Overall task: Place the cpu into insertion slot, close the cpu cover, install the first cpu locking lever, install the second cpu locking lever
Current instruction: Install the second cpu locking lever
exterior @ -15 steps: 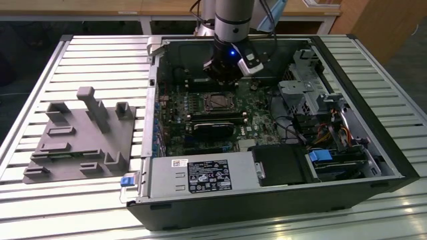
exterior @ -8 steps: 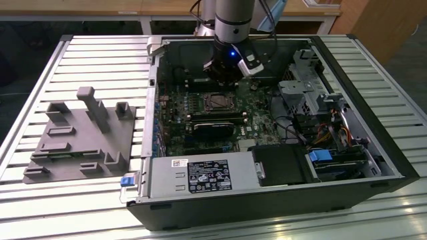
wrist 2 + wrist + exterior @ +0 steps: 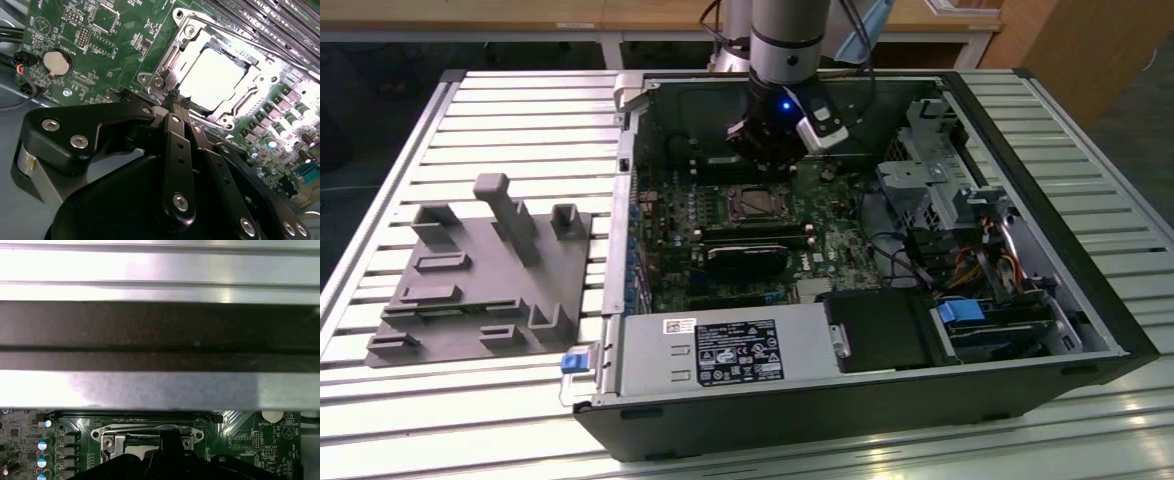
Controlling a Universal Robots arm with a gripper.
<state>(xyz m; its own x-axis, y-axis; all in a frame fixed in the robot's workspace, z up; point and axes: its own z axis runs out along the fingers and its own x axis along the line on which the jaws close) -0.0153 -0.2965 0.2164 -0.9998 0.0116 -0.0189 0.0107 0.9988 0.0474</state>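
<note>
Closest to my second wrist view is the claw, its black fingers pressed together and pinching nothing that I can see, the tips hanging just beside the near edge of the insertion slot. The cpu already sits in that slot, its pale metal top showing through the window of the cpu cover, which looks folded down over it. In the exterior view the arm reaches into the open computer case on the slatted bench, the claw above the motherboard. I judge placing and covering done, and the first locking lever the step in hand. Working it calls for a steady push with closed tips, catching the thin lever without slipping onto the board.
</note>
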